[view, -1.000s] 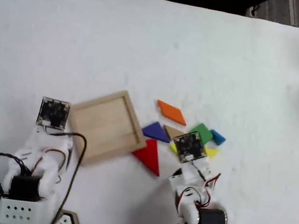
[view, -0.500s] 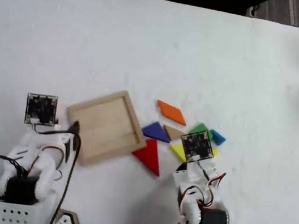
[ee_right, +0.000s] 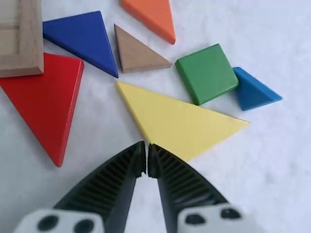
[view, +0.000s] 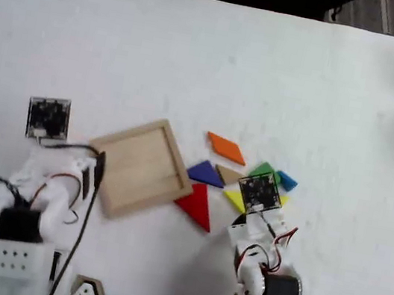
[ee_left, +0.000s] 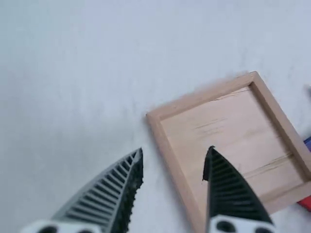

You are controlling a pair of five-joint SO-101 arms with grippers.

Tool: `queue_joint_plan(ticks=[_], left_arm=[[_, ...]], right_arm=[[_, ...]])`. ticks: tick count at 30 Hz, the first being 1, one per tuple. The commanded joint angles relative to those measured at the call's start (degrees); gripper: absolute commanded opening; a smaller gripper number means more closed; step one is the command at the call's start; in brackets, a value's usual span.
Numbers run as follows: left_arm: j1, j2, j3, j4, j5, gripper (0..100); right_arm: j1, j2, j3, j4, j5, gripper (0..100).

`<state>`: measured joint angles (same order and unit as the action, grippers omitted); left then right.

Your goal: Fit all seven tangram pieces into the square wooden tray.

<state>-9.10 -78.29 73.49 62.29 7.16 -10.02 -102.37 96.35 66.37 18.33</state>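
Judging by the bare wooden tray, you are at the first pick. Right jaws, almost closed and empty, hover at the yellow triangle near it; open them first. Left jaws gape empty over the tray's edge.

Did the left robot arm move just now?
Yes. In the high view the left arm swung leftward, away from the wooden tray, which stayed where it was.

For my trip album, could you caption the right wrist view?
Shut jaws point at the yellow triangle, amid six more coloured pieces, the wooden tray corner beside the red triangle.
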Motion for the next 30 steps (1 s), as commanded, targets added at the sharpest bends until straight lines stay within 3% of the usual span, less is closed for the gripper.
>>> queue_joint_plan(ticks=[1, 4, 9, 14, 20, 30], left_arm=[[1.19, 20.18, -10.9, -2.2, 1.85, 21], [1.1, 31.08, -14.51, -3.43, 7.47, 21], [1.1, 47.08, -15.65, -12.66, 14.77, 21], [0.92, 61.14, -17.05, -18.11, 15.03, 21], [-1.89, 74.51, -24.79, -17.85, 15.03, 21], [-8.75, 80.13, -32.7, -15.65, 15.21, 21]], right_arm=[[0.57, -0.4, 0.53, -0.92, 0.7, 2.2], [0.57, -0.4, 0.53, -0.92, 0.7, 2.2], [0.57, -0.66, 0.53, 0.4, 0.7, 2.2], [0.57, -0.66, 0.53, 0.57, 0.7, 2.2], [0.4, -0.66, 0.53, 0.57, 0.7, 2.2], [0.4, -0.66, 0.53, 0.57, 0.7, 2.2]])
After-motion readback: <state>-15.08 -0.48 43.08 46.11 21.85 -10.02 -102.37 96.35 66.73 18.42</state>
